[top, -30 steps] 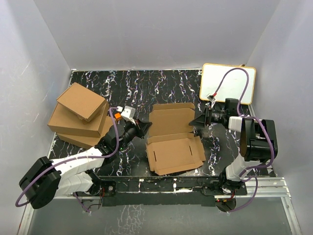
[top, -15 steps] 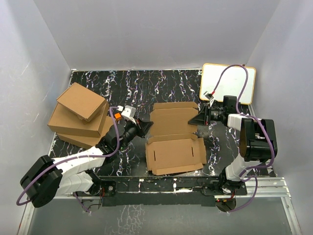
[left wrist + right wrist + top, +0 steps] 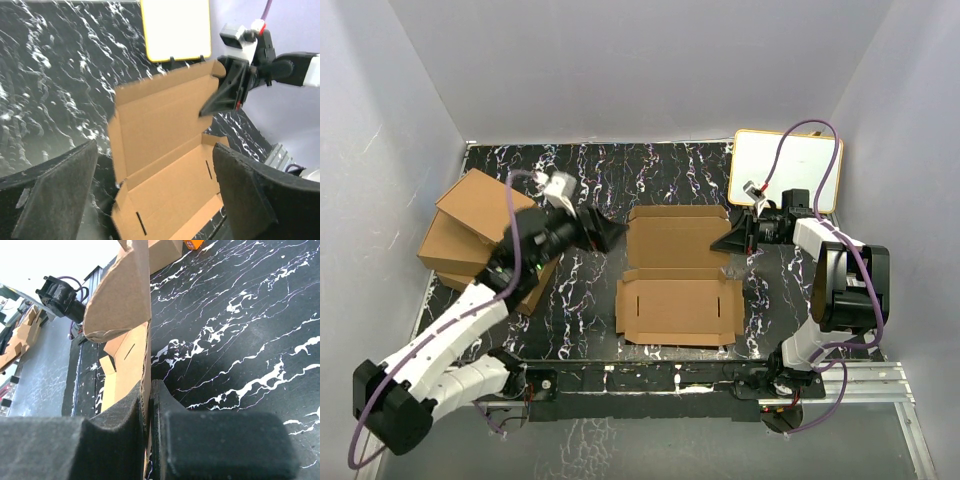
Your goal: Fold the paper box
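location: the paper box (image 3: 675,290) lies unfolded on the black marbled table (image 3: 570,170), mid-table between the two arms. its base tray (image 3: 680,312) rests flat with the slits showing and the small side flaps (image 3: 737,300) not raised. the lid panel (image 3: 672,238) on the far side is tilted up off the surface.

right gripper (image 3: 728,243): clenched on the right edge of the lid panel. the right wrist view shows the cardboard edge nipped between the two pads (image 3: 220,440), with no gap to be seen.

left gripper (image 3: 612,233): released, fingers (image 3: 55,195) spread wide, grasping nothing. it hangs just beside the left edge of the lid panel, not touching the box.

other items: a pile of ready-made cardboard boxes (image 3: 470,235) at the left and a white board (image 3: 790,165) with a yellow rim at the far right. neither touches the paper box.

progress, as judged: early. the lid panel is partly raised on its hinge, and that is all. no wall stands upright, no flap is tucked, and the lid is not closed. remaining work: raise the walls, tuck the side flaps, bring the lid over and seat it.
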You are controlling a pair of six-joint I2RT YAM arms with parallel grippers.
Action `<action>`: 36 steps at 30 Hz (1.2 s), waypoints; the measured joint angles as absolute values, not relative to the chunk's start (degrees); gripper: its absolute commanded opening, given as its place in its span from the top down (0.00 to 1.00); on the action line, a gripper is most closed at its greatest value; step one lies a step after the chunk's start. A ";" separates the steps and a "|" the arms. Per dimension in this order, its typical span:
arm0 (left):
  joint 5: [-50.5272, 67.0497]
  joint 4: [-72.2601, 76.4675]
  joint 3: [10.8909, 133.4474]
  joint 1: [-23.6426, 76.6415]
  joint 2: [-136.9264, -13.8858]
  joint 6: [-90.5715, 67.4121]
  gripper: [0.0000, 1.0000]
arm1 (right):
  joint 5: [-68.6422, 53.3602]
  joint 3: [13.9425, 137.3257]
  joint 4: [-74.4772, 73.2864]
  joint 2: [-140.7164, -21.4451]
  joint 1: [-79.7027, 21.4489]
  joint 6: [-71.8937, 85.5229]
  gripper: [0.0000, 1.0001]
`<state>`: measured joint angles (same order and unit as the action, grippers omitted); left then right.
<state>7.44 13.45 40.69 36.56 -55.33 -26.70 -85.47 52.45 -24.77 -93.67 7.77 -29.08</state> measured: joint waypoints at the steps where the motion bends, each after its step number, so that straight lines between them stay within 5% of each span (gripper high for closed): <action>1: 9.87 9.93 44.45 33.80 -55.70 -26.30 0.03 | -85.45 52.77 -26.61 -93.67 7.79 -30.85 0.92; 9: 30.35 -14.61 76.99 23.77 -74.94 -16.69 0.04 | -85.52 54.68 -36.75 -93.67 7.75 -40.84 0.92; 19: 47.97 -25.15 84.47 23.35 -94.41 -6.46 0.08 | -85.86 55.09 -42.00 -93.65 7.73 -45.69 0.92; 27: 53.87 -27.14 87.68 23.44 -99.61 -0.10 0.24 | -85.89 56.14 -43.77 -93.67 7.51 -47.75 0.92; 36: 56.73 -28.62 89.21 25.85 -106.85 2.66 0.54 | -85.89 56.60 -45.69 -93.76 7.33 -49.58 0.92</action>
<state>56.73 -28.62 89.21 25.85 -106.85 2.66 -85.89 56.60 -45.69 -93.76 7.33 -49.58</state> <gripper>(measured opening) 0.530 0.097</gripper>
